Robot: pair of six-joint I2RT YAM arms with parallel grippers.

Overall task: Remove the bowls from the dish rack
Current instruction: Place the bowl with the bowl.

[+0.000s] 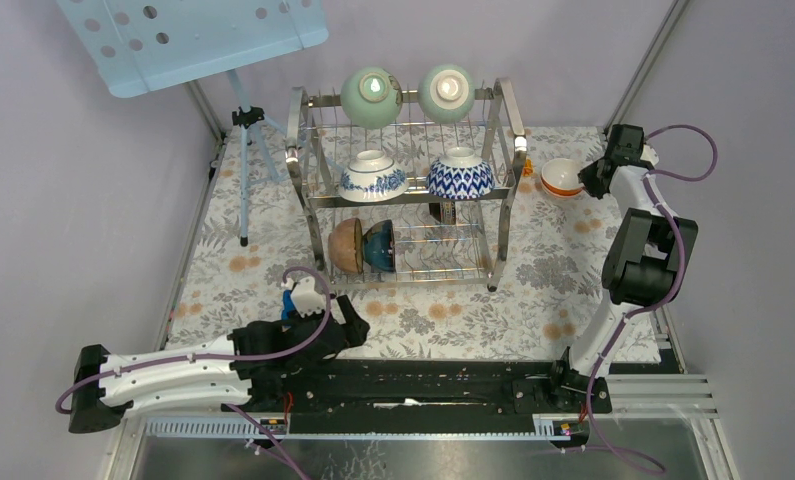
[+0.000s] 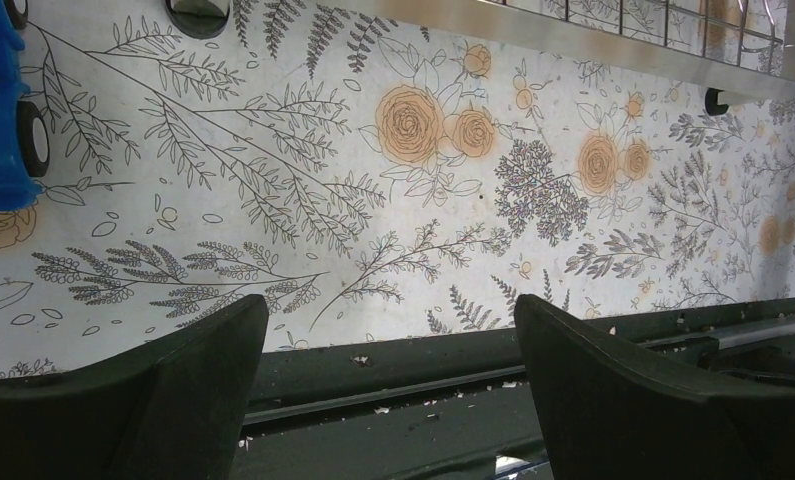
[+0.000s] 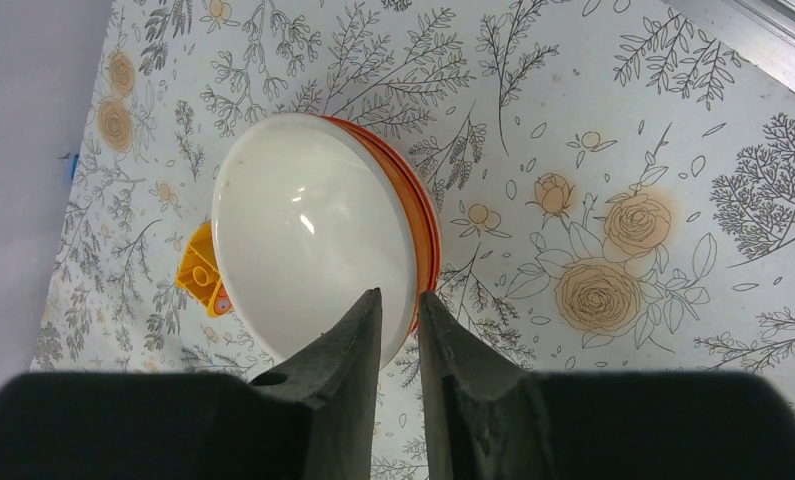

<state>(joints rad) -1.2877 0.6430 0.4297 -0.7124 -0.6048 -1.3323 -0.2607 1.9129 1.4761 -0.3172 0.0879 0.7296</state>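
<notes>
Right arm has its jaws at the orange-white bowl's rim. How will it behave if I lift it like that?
Probably slippery: the orange-white bowl looks glazed, with a bright highlight inside, and the jaws straddle only its thin rim. Gripped at one edge, it may well tilt or swing. It looks rigid ceramic, so likely chips if dropped.

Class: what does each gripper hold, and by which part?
Right gripper pinches the orange-white bowl by its rim; left gripper is open, holding nothing.

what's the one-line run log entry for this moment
left gripper: open, empty | right gripper: astride rim of orange-white bowl, grip unclear | dish rack: six bowls inside
</notes>
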